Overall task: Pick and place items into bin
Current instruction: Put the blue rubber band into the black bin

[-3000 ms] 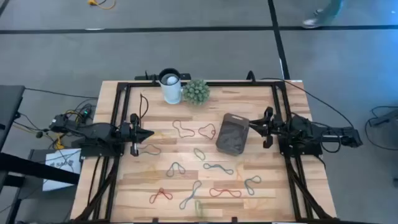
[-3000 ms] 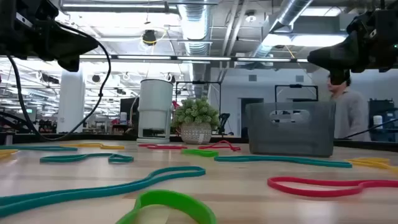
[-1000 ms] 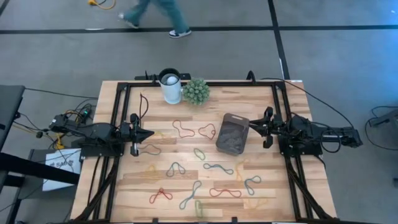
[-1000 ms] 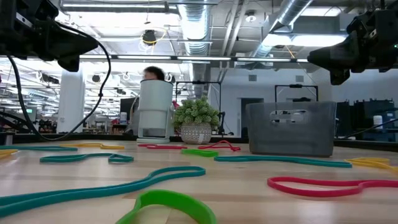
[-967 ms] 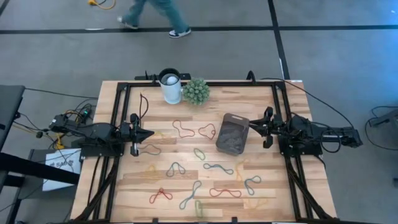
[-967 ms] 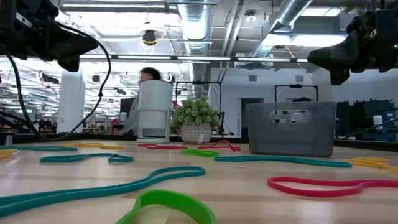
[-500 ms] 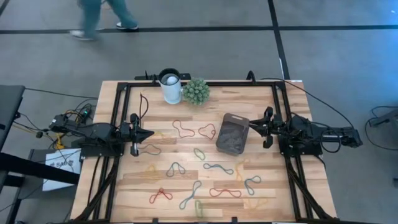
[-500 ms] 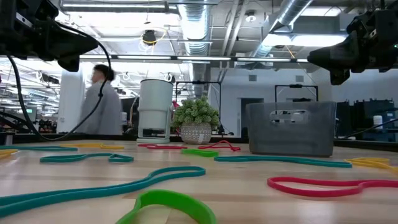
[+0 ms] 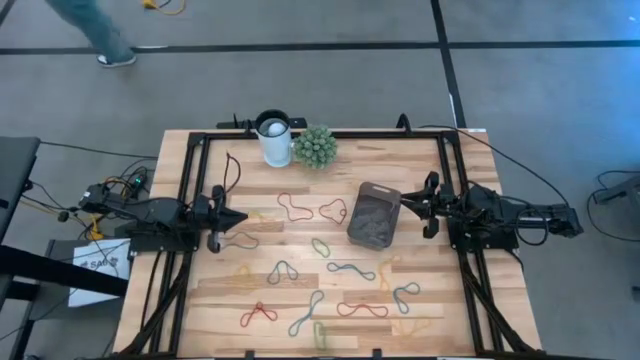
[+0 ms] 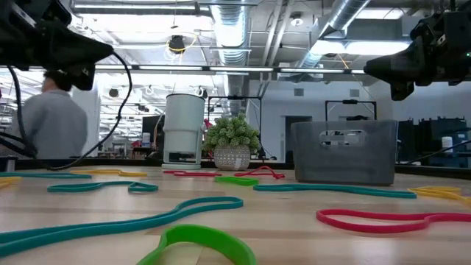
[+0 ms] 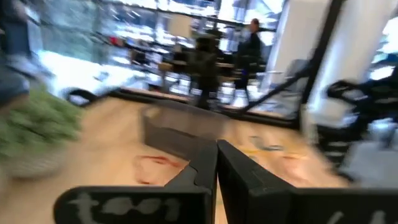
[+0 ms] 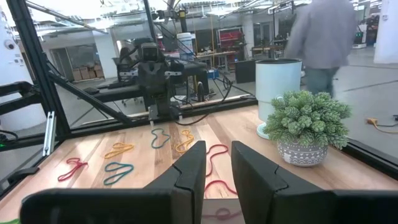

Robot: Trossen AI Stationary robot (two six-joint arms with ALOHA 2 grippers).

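Note:
Several rubber bands lie flat and loose on the wooden table: red (image 9: 258, 315), green (image 9: 320, 246), blue-grey (image 9: 350, 270) and yellow (image 9: 244, 274). The low view shows a red one (image 10: 383, 219) and a green one (image 10: 199, 243) close by. The translucent grey bin (image 9: 374, 214) stands on its base right of the table's middle, also in the low view (image 10: 344, 151). My left gripper (image 9: 243, 216) hovers shut at the left edge, pointing level (image 11: 216, 158). My right gripper (image 9: 405, 206) hovers open just right of the bin, nothing between its fingers (image 12: 217, 155).
A white cup (image 9: 273, 138) and a green spiky plant ball (image 9: 315, 146) stand at the table's far edge. A black frame (image 9: 320, 133) runs around the table. A person (image 10: 48, 125) passes behind the table, seen at the left in the low view.
My left gripper has rolled a little about the line it points along, staying in place and shut. A person has walked across the room behind the table. The rubber bands, the bin and my right gripper have kept still.

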